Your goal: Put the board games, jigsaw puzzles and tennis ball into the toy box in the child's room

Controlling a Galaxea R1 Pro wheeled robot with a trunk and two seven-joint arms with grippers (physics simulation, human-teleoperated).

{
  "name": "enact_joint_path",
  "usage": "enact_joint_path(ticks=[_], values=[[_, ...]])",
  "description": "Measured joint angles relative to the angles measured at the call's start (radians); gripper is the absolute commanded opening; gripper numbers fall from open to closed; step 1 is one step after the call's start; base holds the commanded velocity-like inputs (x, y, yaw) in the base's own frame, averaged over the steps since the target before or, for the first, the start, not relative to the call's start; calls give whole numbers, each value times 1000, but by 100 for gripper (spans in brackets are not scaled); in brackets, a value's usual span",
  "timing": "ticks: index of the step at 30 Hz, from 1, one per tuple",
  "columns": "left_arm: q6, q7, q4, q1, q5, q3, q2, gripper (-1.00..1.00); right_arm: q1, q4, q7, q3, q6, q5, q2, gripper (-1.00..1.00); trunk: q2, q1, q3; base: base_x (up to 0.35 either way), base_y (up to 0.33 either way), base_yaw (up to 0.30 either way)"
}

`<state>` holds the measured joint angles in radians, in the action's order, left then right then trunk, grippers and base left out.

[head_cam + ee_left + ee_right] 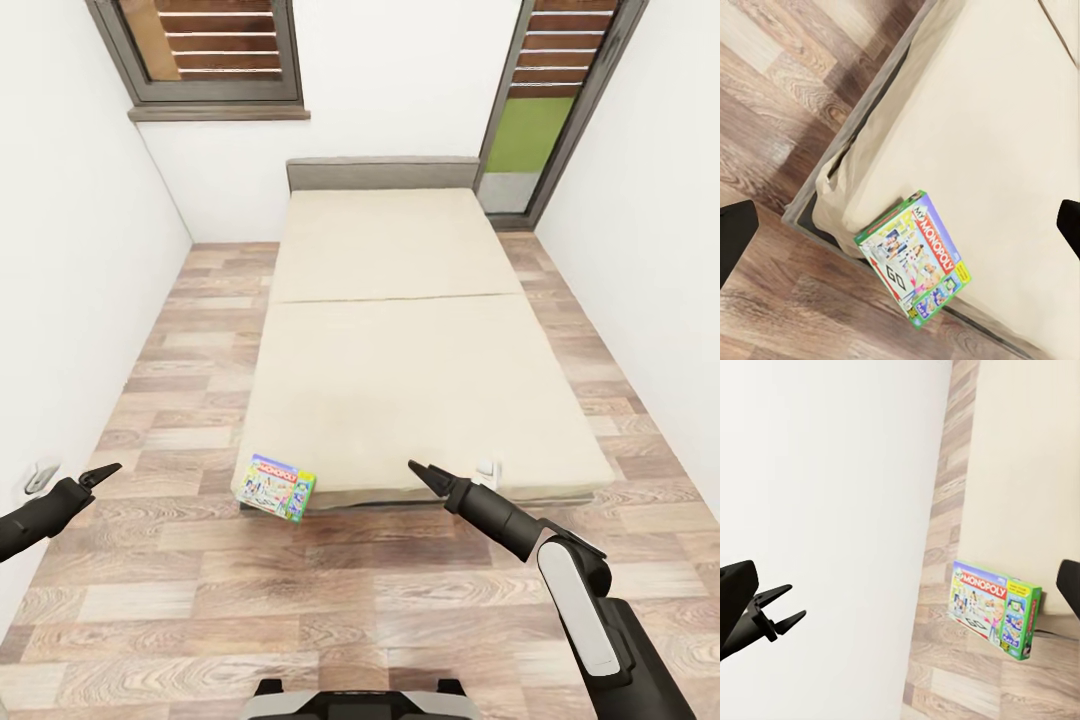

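Monopoly box (277,486) sits at the near left corner of the bed (420,340), its lower edge hanging over the mattress edge toward the wood-plank floor (180,400). From the head view the whole beige mattress shows, with its short grey headboard (383,172) against the far white wall and dark-framed windows (210,50) on either side of it. That view also shows both arms low in front: the left pincer (100,472) near the left wall, well apart from the box, and the right pincer (420,472) over the foot edge of the bed, to the right of the box. Each looks like a single dark point there (though the fingers are spread apart). The left wrist view gives what the head view cannot: the box lid close up, with its green edge, white top and lettering, and the box tilted against the mattress corner above the dark frame. In that view the dark finger (733,240) at each edge of the picture stands far apart, which does not match the closed look from above, but shows that the left pincer is spread. The right wrist view shows the box side-on against the floor planks, the left pincer's tip beside the white wall, and its own fingers at the picture's edges, equally far apart.
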<state>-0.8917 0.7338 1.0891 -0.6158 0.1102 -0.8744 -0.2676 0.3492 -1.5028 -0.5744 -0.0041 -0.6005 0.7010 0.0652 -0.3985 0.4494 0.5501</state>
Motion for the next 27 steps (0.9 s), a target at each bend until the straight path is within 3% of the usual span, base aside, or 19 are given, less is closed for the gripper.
enact_joint_path(ticks=[27], values=[[0,0,0,0,0,0,0,100,0,0,0,0,-1,-9,-19,100,0,0,-44,0,0,0]])
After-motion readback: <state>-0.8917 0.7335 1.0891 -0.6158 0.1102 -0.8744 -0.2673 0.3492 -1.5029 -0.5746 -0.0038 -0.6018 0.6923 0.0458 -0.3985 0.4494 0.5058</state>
